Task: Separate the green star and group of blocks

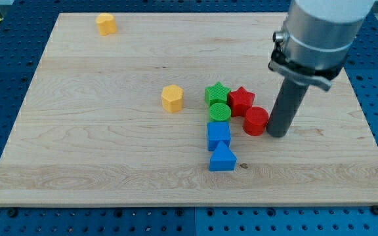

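far yellow block (pixel 106 23): view's top-left corner of the wooden board (pixel 77 151), well apart from everything, not my concern.
near yellow block (pixel 172 98): mid-board, near the cluster's left side but not touching it.
green star (pixel 217 92): top of the cluster; touching the red star (pixel 241 99) on its right and the green cylinder (pixel 219 112) just below it.
blue blocks: blue cube-ish block (pixel 218 134) under the green cyl., blue triangle (pixel 222 158) below that, both touching in a column.
red cylinder (pixel 256 120): cluster's right edge, below the red star.
my tip (pixel 277 134): down on the board, just beside the red cyl. on its right, looks like touching or nearly so; can't tell which.
gripper state: n/a, no jaws on this rig, just a plain rod, holding nothing.
step in hand: approach, I judge; star not yet split from grp.
next move: from here a leftward push would shove the whole grp. I reckon I need to get round to the star's lower side or its right and push it toward the view's top, w/o dragging the red star along.
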